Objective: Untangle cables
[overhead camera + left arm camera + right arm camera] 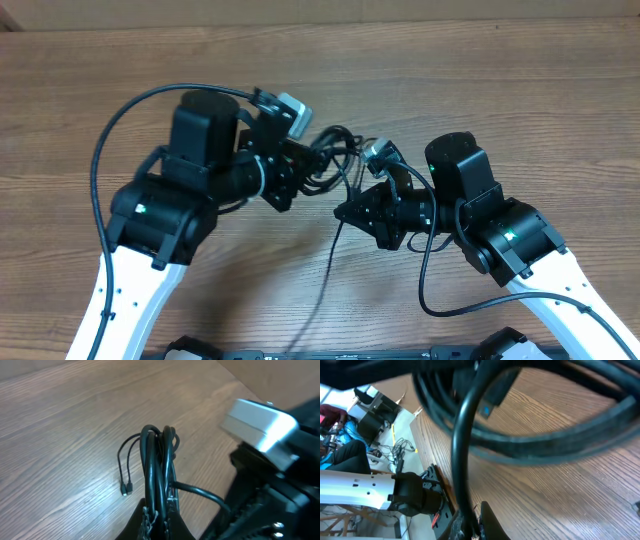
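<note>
The cables (338, 150) are a tangled bundle of thin black cords held above the wooden table between my two arms. My left gripper (305, 157) is shut on the bundle's left side; in the left wrist view the looped cords (159, 467) rise from the jaws (159, 519) and two small plugs (126, 489) hang to the table. My right gripper (347, 211) is shut on a single black cord (461, 455) that runs up from the jaws (471, 527) to the bundle (545, 442). One strand (325, 268) trails toward the table's front edge.
The wooden table (500, 90) stretches all round. Thicker black wires loop along both white arms (130, 290) (570, 290). Past the table's edge the right wrist view shows a stand and clutter (375, 415).
</note>
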